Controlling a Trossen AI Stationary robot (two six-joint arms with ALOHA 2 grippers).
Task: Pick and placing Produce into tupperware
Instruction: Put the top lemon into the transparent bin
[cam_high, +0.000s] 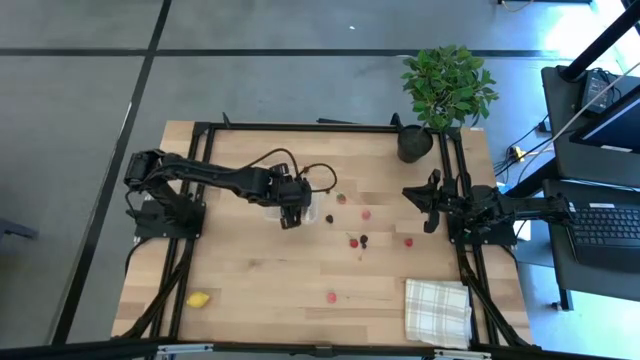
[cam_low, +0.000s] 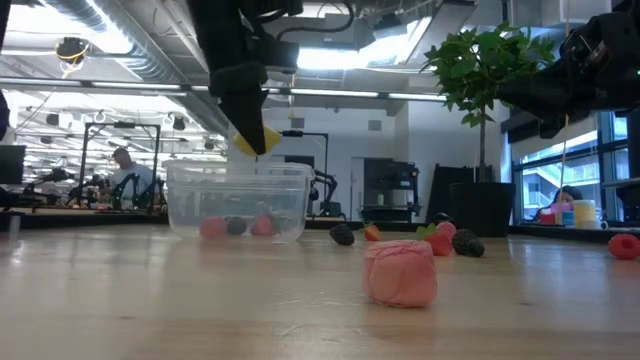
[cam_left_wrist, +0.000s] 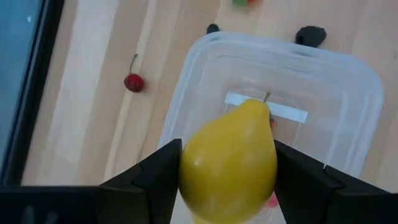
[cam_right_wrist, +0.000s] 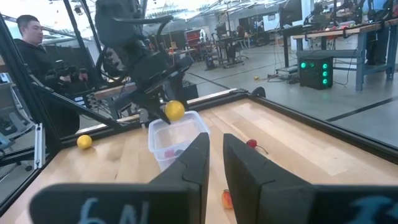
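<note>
Pinched between the left gripper's (cam_left_wrist: 227, 171) two dark fingers (cam_left_wrist: 158, 177) is a smooth yellow lemon-shaped fruit (cam_left_wrist: 229, 163), one finger on each flank, stem end pointing away from the wrist. Directly past the fingertips sits the small clear rectangular plastic tub (cam_left_wrist: 186, 102), open, with a white label strip on its floor. So the step in hand looks like the place: fruit carried, held above the tub, not yet let go.

Next move, as I read it: lower a little so the lemon is inside the rim, then spread the fingers. It should drop clean; the tub is light and could skid if a finger clips the wall.

Beyond the tub from those fingers: a red cherry with a stem (cam_left_wrist: 133, 81) off one side, and a dark berry (cam_left_wrist: 310, 35) just outside the far wall.

View differences:
- Low view shows the lemon above the rim and three small pieces, two red and one dark, already in the tub; the left wrist view mostly hides them behind the lemon.
- High view shows loose red and dark pieces between the arms, a second yellow fruit (cam_high: 198, 298) near the table edge, well apart.
- Right wrist view shows the right gripper (cam_right_wrist: 214, 163) idle at its side, fingers pressed together, empty.
</note>
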